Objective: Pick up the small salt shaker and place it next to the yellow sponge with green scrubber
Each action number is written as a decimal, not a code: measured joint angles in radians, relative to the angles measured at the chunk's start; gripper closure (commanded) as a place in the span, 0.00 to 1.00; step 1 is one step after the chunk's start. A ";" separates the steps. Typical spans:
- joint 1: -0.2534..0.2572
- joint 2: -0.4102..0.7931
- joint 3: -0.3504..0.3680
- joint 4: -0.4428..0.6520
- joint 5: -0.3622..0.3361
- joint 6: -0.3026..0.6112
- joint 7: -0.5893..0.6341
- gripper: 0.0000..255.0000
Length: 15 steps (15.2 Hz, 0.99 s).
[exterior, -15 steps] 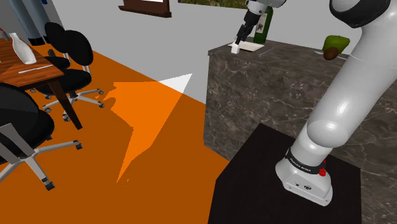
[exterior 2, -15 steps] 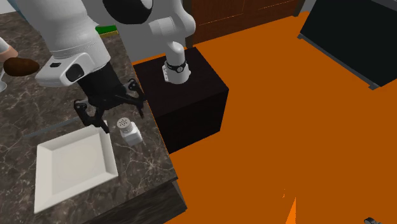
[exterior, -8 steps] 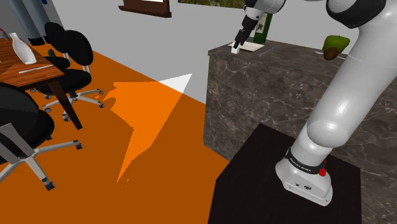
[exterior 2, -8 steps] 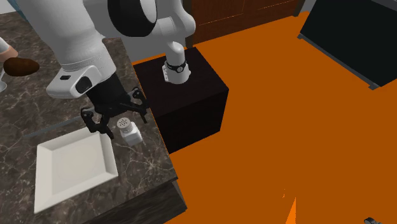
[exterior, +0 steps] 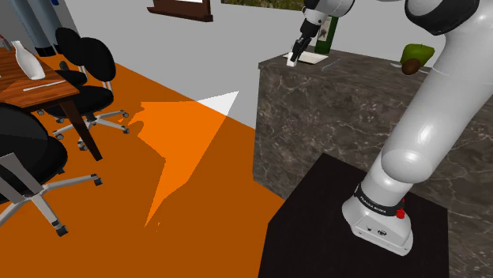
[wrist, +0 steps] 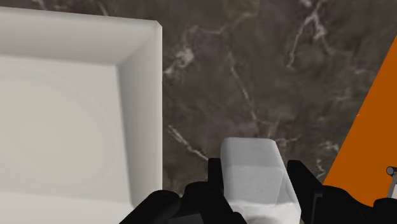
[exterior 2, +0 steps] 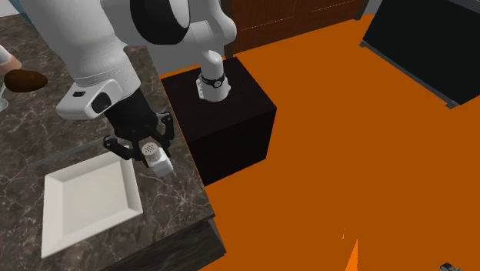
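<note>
The small white salt shaker (exterior 2: 158,156) stands on the dark marble counter (exterior 2: 181,202) near its edge, just beside a corner of a white square plate (exterior 2: 88,204). My black gripper (exterior 2: 148,145) reaches down over it and is shut on the shaker. In the wrist view the shaker (wrist: 254,172) sits clasped between the two fingers (wrist: 216,184), with the plate (wrist: 63,108) close beside. The shoulder view has the gripper (exterior: 295,55) at the counter's far corner. A flat thing with a green top (exterior 2: 129,35), perhaps the sponge, is now hidden behind the arm.
A brown rounded object (exterior 2: 23,79) lies further along the counter, and a green bottle (exterior: 333,31) stands behind the hand. The counter edge drops to an orange floor (exterior 2: 346,154). The black stand (exterior 2: 231,115) adjoins the counter. Office chairs (exterior: 91,87) and a wooden table are far off.
The hand came down over the salt shaker and the fingers, apart before, have closed onto its sides. The shaker has stayed in place on the counter.
</note>
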 measured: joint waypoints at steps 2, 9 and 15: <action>0.000 0.000 0.000 0.000 0.000 0.000 0.000 1.00; 0.000 0.000 0.000 0.028 -0.003 -0.027 0.007 1.00; -0.003 0.001 -0.003 0.104 -0.010 -0.103 0.020 1.00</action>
